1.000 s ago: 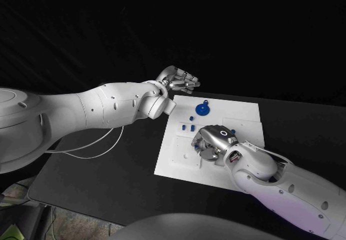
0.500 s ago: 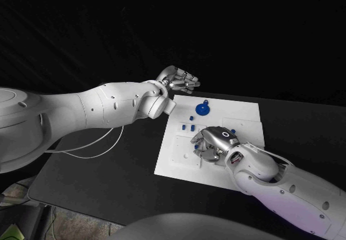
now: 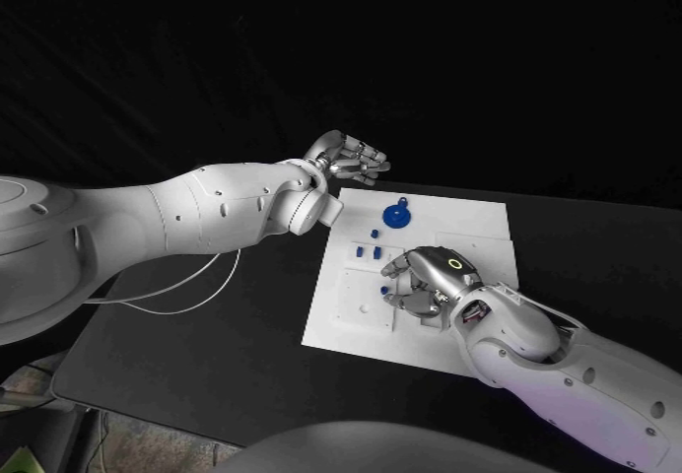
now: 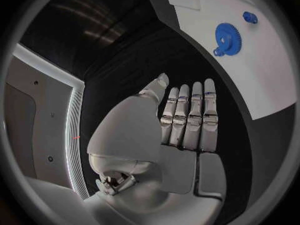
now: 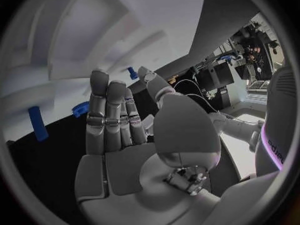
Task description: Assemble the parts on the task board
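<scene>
Black table (image 3: 185,345) and dark surroundings frame the white task board (image 3: 483,212), which is laid in the middle of the surface. On its far part a blue gear (image 3: 399,214) is seen, and nearer the middle several small blue parts (image 3: 373,252) are set close together, with one more blue part (image 3: 385,291) just beside the right hand (image 3: 427,286). That hand is lowered over the board's middle with its fingers apart; nothing is seen held in it, so it is judged to be empty and drawing back. The left hand (image 3: 353,158) is held off the board's far left corner, above the table, fingers extended side by side and holding nothing. The step in hand is judged to be the release of a small part by the right hand; the next move would call for the hand to be drawn clear of the piece without its neighbours being knocked. From the left wrist, the flat left hand (image 4: 181,130) and the gear (image 4: 228,36) with its toothed rim and a small peg (image 4: 250,17) beyond it are shown plainly. From the right wrist, the right hand (image 5: 119,130) is shown with straight fingers and a bare palm, blue parts (image 5: 37,123) lying past its fingertips, which the head view leaves partly hidden.
</scene>
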You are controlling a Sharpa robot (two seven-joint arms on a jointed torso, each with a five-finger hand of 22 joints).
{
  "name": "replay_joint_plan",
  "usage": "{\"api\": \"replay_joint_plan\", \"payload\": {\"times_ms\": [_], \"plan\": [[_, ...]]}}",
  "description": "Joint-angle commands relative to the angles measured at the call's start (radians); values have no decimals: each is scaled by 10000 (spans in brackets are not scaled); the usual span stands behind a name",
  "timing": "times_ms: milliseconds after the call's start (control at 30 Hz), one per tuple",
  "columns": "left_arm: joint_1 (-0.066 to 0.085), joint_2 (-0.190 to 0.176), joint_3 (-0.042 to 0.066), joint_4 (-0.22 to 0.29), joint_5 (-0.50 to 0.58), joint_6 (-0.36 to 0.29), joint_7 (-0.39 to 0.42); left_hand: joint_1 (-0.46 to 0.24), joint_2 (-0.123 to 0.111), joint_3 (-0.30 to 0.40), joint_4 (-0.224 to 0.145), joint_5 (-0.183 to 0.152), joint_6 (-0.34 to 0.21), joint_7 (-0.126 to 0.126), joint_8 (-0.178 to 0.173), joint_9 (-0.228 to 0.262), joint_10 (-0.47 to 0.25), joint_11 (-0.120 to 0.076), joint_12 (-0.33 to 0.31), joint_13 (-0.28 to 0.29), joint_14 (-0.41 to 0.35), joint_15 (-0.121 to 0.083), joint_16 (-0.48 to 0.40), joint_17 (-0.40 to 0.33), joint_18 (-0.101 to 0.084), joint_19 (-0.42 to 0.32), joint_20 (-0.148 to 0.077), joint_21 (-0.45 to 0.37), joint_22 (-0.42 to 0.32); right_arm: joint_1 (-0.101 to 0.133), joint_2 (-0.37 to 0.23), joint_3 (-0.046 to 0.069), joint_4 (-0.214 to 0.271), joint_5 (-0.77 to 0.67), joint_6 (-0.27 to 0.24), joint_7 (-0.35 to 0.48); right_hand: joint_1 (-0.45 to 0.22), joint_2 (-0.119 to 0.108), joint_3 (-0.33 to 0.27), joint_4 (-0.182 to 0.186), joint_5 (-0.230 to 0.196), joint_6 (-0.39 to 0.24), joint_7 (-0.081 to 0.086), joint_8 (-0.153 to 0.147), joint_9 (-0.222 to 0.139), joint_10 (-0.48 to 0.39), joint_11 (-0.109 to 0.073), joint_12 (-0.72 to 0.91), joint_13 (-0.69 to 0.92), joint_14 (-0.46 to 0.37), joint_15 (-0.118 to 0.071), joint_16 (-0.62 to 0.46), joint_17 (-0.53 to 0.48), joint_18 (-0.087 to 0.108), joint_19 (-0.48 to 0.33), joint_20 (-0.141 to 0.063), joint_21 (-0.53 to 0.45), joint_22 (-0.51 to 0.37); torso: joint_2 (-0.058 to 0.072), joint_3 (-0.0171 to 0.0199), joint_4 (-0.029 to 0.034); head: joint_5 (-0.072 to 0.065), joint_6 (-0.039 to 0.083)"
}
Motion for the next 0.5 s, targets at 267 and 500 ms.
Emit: {"api": "replay_joint_plan", "payload": {"times_ms": [267, 500], "plan": [[7, 3, 10, -52, 75, 172, 65, -72, -27, 13, 45, -23, -22, -4, 1, 8, -42, -5, -31, -9, -28, 56, -36, 7, 148, -80, 2, 19, 8, 20, -659, 694, 729, 825, 82, 148, -98, 249, 186, 101, -133, 154, 86, -2, 9, 846, -254, 199, 21, 64, -119, 130, -28, 63, 444, -22, 369, 39, -14, -1, 2, -294, 248], [5, -33, 9, -78, 125, 175, 205, -7, 14, 29, 15, 8, -3, -7, 3, 9, 22, -31, -30, -10, 52, 24, -32, 10, 160, -31, -28, 47, 17, 83, -1340, 1575, 1122, 1325, 936, 379, -185, 267, 273, 87, 42, 432, 76, -4, 17, 1720, -452, -42, 35, 170, -271, 123, -33, -305, 443, -233, 1014, 131, -19, -7, 0, -623, 491]]}}
